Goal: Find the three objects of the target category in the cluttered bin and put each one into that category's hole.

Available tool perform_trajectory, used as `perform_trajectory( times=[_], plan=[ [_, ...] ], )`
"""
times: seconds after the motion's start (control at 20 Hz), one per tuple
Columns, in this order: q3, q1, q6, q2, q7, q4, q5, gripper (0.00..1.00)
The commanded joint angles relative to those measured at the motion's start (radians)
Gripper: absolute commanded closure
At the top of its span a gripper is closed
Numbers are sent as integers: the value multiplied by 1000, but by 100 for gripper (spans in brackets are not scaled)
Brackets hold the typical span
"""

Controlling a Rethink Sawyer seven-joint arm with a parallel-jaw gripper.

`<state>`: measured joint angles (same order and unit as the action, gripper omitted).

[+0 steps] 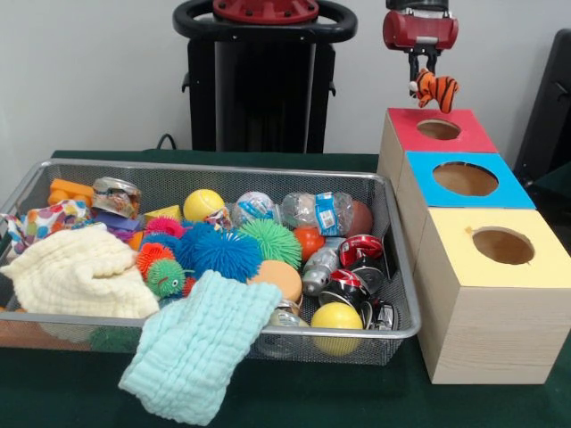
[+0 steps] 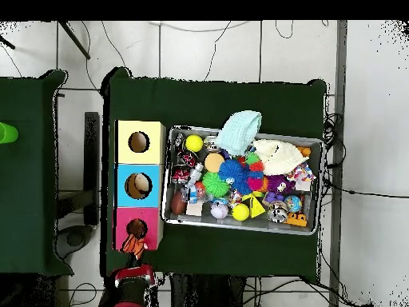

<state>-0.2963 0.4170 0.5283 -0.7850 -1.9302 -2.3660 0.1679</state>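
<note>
I see the red and black gripper (image 1: 425, 68) hanging at a tilt from the top of the front view, its short dark fingers pinched on a small orange, black-striped plush tiger (image 1: 435, 88) that dangles from them, apart from the box top. Just beyond the toy is the round hole (image 1: 439, 129) in the pale wooden box with the red face (image 1: 464, 134); from overhead the tiger (image 2: 137, 245) sits at that box's edge nearest the gripper (image 2: 133, 273). I count three boxes in a row running away from the hand: red, then the blue-faced box (image 1: 504, 187), then the yellow-faced box (image 1: 544, 259), one round opening each. Off to the hand's side, well apart from it, lies the wide silver wire-mesh bin (image 1: 214, 169), full of clutter: two yellow balls, three spiky rubber balls in blue, green and orange, and two muslin cloths, one cream (image 1: 76, 272) and one mint (image 1: 201, 343) draped over the rim.
</note>
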Motion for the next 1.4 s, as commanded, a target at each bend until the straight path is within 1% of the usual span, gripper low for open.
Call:
perform_trajectory(
  times=[0.05,0.2,0.25,0.45,0.6,0.75,0.9,1.0,1.4],
  plan=[
    [30,-14,-35,34,-140,47,-37,100],
    [36,-21,-43,33,-144,45,-36,100],
    [46,-18,-41,53,-152,58,-50,100],
    [64,-35,-66,60,-158,68,-52,100],
    [56,-25,-97,67,-141,91,-72,100],
    [43,-1,-92,116,-129,126,-110,100],
    [41,16,-44,187,-134,152,-145,100],
    [40,27,-23,221,-130,167,-166,100],
    [17,82,-66,291,-91,241,-276,100]
  ],
)
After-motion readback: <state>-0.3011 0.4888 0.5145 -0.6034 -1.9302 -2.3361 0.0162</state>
